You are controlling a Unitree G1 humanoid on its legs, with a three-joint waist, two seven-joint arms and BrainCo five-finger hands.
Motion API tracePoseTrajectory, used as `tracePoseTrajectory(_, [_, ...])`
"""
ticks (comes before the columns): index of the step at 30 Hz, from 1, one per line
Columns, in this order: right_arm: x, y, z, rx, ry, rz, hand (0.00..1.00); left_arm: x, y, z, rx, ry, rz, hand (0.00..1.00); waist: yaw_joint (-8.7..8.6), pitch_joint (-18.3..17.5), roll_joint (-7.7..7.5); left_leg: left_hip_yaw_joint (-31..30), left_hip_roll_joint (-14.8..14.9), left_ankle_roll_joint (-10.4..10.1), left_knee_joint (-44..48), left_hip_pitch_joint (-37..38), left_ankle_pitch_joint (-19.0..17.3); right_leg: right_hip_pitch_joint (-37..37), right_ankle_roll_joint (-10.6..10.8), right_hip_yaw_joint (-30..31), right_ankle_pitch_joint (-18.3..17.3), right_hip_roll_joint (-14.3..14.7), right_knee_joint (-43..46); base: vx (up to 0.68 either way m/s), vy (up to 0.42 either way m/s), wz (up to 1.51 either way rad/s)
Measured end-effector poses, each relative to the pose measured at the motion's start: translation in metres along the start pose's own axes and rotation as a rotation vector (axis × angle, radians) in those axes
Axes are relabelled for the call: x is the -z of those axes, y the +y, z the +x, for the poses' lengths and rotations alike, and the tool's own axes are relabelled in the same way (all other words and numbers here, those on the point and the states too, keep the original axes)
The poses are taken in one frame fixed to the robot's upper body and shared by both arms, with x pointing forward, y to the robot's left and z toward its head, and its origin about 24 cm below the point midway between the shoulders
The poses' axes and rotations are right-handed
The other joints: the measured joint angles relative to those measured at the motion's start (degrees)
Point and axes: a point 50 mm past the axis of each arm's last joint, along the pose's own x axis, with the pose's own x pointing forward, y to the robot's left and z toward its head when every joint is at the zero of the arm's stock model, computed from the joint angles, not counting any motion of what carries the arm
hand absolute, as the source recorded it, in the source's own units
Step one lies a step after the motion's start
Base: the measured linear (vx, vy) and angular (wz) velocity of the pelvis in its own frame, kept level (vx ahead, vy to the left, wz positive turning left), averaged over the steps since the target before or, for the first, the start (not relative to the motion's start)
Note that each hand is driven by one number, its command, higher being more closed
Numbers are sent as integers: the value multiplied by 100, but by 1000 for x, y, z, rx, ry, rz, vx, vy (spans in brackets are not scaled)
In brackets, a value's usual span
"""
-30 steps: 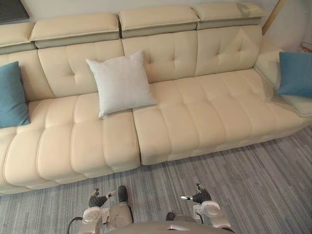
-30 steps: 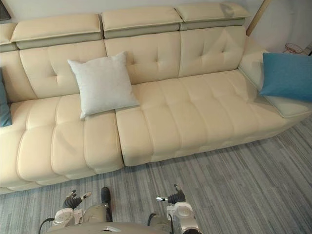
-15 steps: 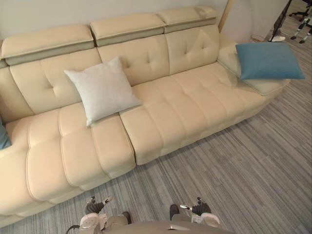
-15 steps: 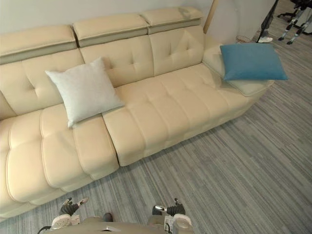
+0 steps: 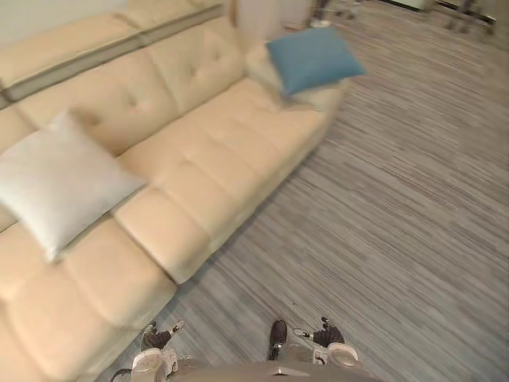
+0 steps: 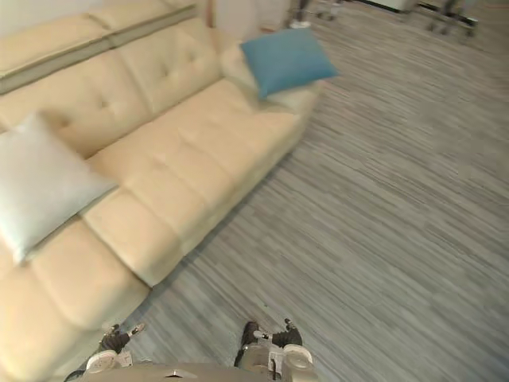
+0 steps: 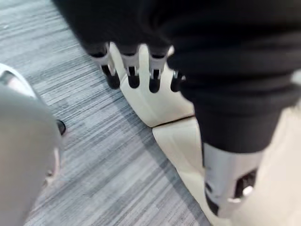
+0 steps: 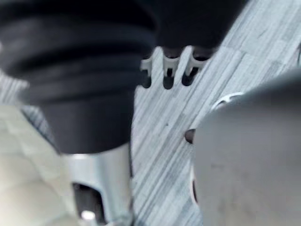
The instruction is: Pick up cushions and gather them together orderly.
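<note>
A white cushion leans against the backrest of the cream sofa on the left. At the sofa's far end, a blue cushion lies on the armrest. Both hands hang low by the floor, well short of the sofa and of either cushion. My left hand is open, its fingers straight and holding nothing. My right hand is also open and empty, its fingers relaxed above the carpet.
Grey striped carpet stretches from the sofa's front across the right side. Chair or stand legs show at the far back right.
The whole picture has swung, so the camera has turned to the right: the sofa now runs slantwise and more floor shows. Cushions and hands have not moved.
</note>
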Motion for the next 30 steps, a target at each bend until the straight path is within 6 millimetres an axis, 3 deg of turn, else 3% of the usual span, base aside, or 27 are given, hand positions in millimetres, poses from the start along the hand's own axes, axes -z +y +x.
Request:
tracePoseTrajectory(1, [-2, -6, 1, 13, -6, -7, 0, -8, -4, 2, 16, -20, 3, 0, -33, -24, 41, 136, 55, -100, -149, 122, 56, -75, 153, -132, -42, 75, 186, 177, -160, -63])
tracePoseTrajectory(4, [-12, -12, 6, 24, -22, -25, 0, -10, -14, 1, 42, -26, 3, 0, 5, 20, 241, 214, 106, -199, -159, 311, 200, -297, 241, 178, -266, 286, 433, 168, -150, -99])
tracePoseTrajectory(5, [-12, -12, 6, 25, -22, -26, 0, -10, -16, 1, 46, -24, 4, 0, -25, 48, 289, 184, 300, -201, 500, 223, 208, -384, 212, 402, -500, 311, 749, 169, -118, -84])
tracePoseTrajectory(6, [-11, -12, 6, 24, -19, -21, 0, -10, -16, 1, 47, -23, 3, 0, -41, 51, 288, 159, 393, -160, 843, 153, 234, -369, 210, 486, -568, 339, 822, 248, -143, -97])
tracePoseTrajectory(7, [-10, -12, 5, 24, -15, -20, 0, -9, -16, 0, 46, -21, 2, 0, -24, 64, 293, -191, 751, 291, 2097, -144, 558, -188, 153, 754, -698, 458, 885, 219, -85, -79])
tracePoseTrajectory(8, [-10, -9, 5, 16, -13, -14, 0, -6, -16, 0, 45, -13, 2, 0, 13, 94, 251, -390, 853, 313, 2516, -264, 493, -100, 126, 894, -722, 466, 869, 207, -55, -102])
tracePoseTrajectory(9, [-12, -9, 6, 24, -20, -11, 0, -5, -18, -1, 52, -13, 2, 0, 74, 123, 255, -752, 888, 281, 3227, -503, 169, 45, 64, 1101, -852, 533, 846, 106, 51, -91])
tracePoseTrajectory(10, [-13, -8, 5, 35, -26, -11, 0, -5, -21, -2, 63, -15, 14, 0, 100, 141, 289, -1258, 742, 286, 3786, -942, -181, 224, 40, 1283, -1003, 599, 874, 116, 55, -85])
tracePoseTrajectory(11, [-12, -7, 5, 38, -23, -9, 0, -5, -21, -2, 66, -15, 18, 0, 106, 146, 284, -1485, 628, 283, 3870, -1133, -292, 298, 58, 1370, -1054, 606, 881, 156, 82, -70])
tracePoseTrajectory(14, [-11, -5, 4, 40, -19, 1, 0, -7, -19, -4, 63, -44, 16, 0, 307, 166, 267, -2039, 17, 309, 3180, -1825, -498, 479, 152, 1811, -1172, 614, 858, 152, 130, -75])
tracePoseTrajectory(17, [-15, -4, 3, 41, -36, 13, 0, -7, -17, -5, 49, -45, -31, 0, 365, 189, 290, -2526, -355, 227, 1639, -2174, -404, 556, 394, 2161, -1317, 566, 857, 202, 260, -78])
tracePoseTrajectory(19, [-14, -4, 3, 44, -34, 18, 0, -6, -18, -5, 46, -40, -44, 0, 414, 184, 315, -2706, -443, 146, 1081, -2077, 53, 568, 566, 2362, -1415, 577, 887, 215, 308, -74])
tracePoseTrajectory(20, [-14, -2, 3, 41, -32, 24, 0, -5, -18, -5, 46, -37, -48, 0, 467, 152, 334, -2668, -568, 284, 1020, -2004, 150, 645, 647, 2508, -1395, 558, 784, 320, 333, -67])
tracePoseTrajectory(21, [-11, 8, 1, 20, -23, 41, 0, -8, -13, -4, 36, -46, -37, 0, 439, 108, 97, -2505, -747, 463, 945, -1931, 8, 636, 698, 2544, -1380, 345, 806, 341, 316, -54])
tracePoseTrajectory(22, [-10, 11, 0, 13, -19, 45, 0, -9, -11, -3, 31, -51, -34, 0, 448, 120, 64, -2456, -812, 491, 937, -1913, -57, 617, 718, 2572, -1406, 274, 842, 409, 344, -35])
tracePoseTrajectory(23, [-8, 16, -1, 2, -12, 54, 0, -9, -7, -3, 23, -51, -32, 0, 478, 90, -47, -2312, -951, 635, 933, -1805, -204, 545, 887, 2644, -1511, 117, 1115, 338, 241, -37])
tracePoseTrajectory(25, [-7, 20, -2, -9, -10, 50, 0, -9, -8, -3, 24, -51, -31, 0, 585, 85, -60, -2066, -990, 690, 902, -1487, -429, 328, 992, 2642, -1542, 21, 1864, 375, 213, -56])
tracePoseTrajectory(26, [-9, 23, -2, -23, -19, 39, 0, -7, -7, -4, 23, -44, -28, 0, 593, 96, -36, -1922, -1042, 692, 826, -1177, -528, 52, 1200, 2626, -1426, -45, 2724, 438, 153, -52])
tracePoseTrajectory(27, [-18, 26, -3, -36, -60, 33, 0, -3, -8, -4, 30, -34, -11, 0, 485, 119, 4, -1838, -1049, 800, 840, -888, -626, -262, 1467, 2605, -1138, -131, 3662, 370, 118, -35])
tracePoseTrajectory(28, [-20, 26, -3, -38, -71, 32, 0, -2, -9, -5, 34, -29, -2, 0, 442, 125, 13, -1829, -1050, 845, 833, -761, -664, -365, 1455, 2564, -1018, -169, 4014, 414, 18, -4])
tracePoseTrajectory(30, [-25, 26, -3, -36, -89, 30, 0, -6, -15, -4, 56, -35, 20, 0, 379, 158, 59, -1833, -1044, 876, 567, -331, -712, -704, 1124, 2125, -1141, -305, 4744, 386, -24, -3])
